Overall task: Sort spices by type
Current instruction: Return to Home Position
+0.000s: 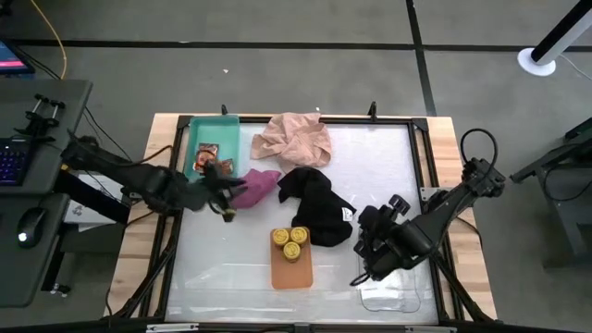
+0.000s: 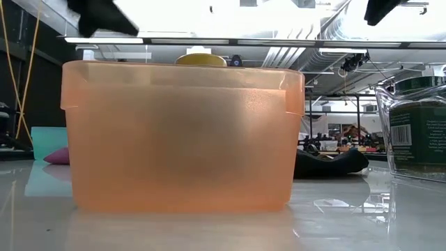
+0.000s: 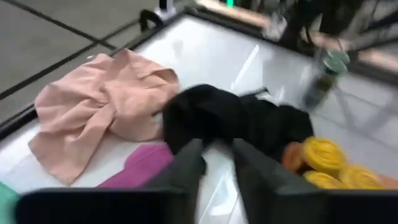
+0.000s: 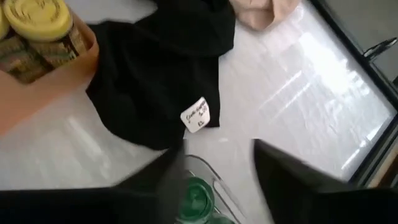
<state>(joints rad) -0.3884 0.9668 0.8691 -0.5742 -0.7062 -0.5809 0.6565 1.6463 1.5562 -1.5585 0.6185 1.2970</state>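
**Status of arms.** The left gripper (image 3: 216,149) is hovering at the left of the table, over the edge of the magenta cloth (image 1: 259,185). Its fingers are standing apart and carrying nothing. The right gripper (image 4: 217,146) is hanging at the near right, above the clear tray (image 1: 393,298). Its fingers are likewise spread and empty.

**Location of the spices.**
- Three yellow-lidded jars (image 1: 292,242) are standing upright, touching one another, at the far end of the orange bin (image 1: 291,274) in the near centre.
- At least one green-lidded jar (image 4: 196,198) is sitting in the clear tray, directly under the right gripper.
- The orange-red packets (image 1: 205,157) are lying flat in the teal tray (image 1: 227,139) at the far left.

The black cloth (image 1: 314,199) is lying between the bin and the pink cloth (image 1: 294,139).

**Handling notes — judgement only.** The jars are looking rigid, light and smooth-walled, so a side grip is likely to slip. The safer hold is from above, fingers closing across the lid or the shoulder just below it. The bunched jars are leaving little finger room between them. The packets are appearing thin and pliable — an edge pinch should suit them better than a flat press.
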